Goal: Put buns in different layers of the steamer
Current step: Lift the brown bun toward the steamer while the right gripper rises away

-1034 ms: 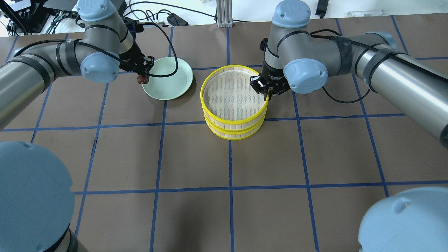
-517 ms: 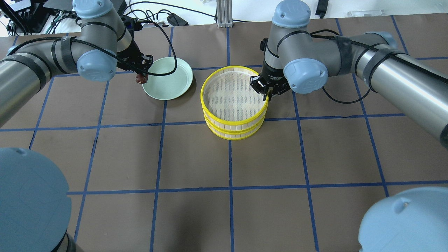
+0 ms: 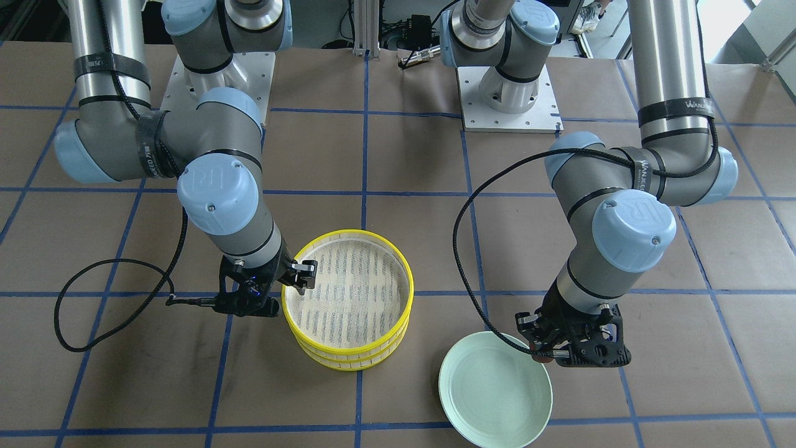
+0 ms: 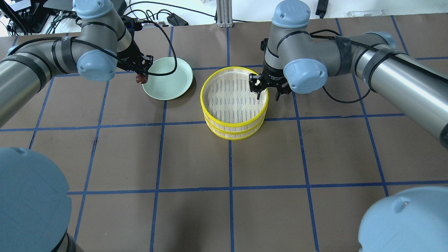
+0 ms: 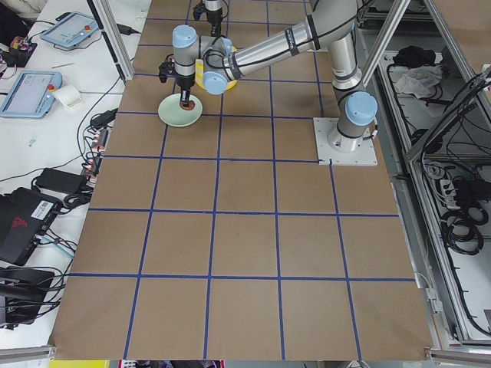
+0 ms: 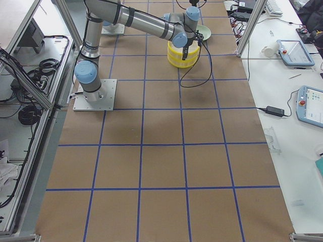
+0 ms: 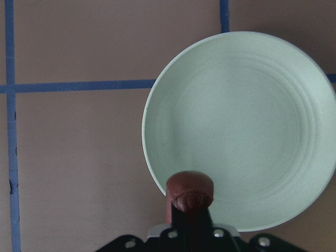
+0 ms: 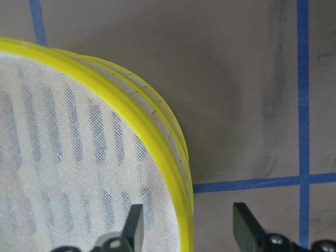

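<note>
The left gripper (image 3: 547,350) squeezed the small dark reddish-brown bun (image 7: 190,190) at the left edge of the round pale green plate (image 4: 168,78). The right gripper (image 4: 267,92) was spread wide, one finger on each side of the right rim of the two stacked yellow-rimmed steamer trays (image 4: 235,130).

A pale green plate (image 4: 174,75) lies just beside the left gripper (image 4: 141,76). It rests on a brown table (image 4: 196,157) gridded with blue tape (image 4: 230,161).
</note>
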`<action>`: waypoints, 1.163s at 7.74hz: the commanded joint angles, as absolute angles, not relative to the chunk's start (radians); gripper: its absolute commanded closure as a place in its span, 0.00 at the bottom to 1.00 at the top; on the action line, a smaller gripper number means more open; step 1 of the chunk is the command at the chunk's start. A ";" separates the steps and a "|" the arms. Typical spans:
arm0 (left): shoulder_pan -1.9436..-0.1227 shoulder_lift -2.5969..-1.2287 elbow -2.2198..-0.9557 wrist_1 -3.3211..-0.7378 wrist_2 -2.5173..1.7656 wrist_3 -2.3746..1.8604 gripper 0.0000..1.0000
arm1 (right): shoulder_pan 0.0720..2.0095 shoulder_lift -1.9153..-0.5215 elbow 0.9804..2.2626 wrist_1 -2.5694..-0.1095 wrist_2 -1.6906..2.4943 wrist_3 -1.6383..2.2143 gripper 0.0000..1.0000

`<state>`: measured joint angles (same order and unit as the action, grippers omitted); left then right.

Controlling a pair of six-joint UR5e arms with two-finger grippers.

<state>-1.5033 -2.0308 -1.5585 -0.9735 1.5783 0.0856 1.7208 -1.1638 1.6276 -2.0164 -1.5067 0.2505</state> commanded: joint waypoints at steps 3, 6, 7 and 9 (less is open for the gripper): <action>-1.583 -1.981 -1.557 -1.003 1.563 -0.079 1.00 | 1.660 -1.267 1.560 -1.889 -1.503 0.168 0.00; -1.741 -1.941 -1.557 -1.008 1.519 -0.326 1.00 | 1.522 -1.448 1.493 -1.604 -1.526 -0.036 0.00; -1.800 -1.933 -1.557 -0.997 1.500 -0.395 1.00 | 1.517 -1.485 1.465 -1.556 -1.551 -0.041 0.00; -1.906 -1.928 -1.558 -0.997 1.499 -0.481 1.00 | 1.522 -1.514 1.457 -1.549 -1.551 -0.041 0.00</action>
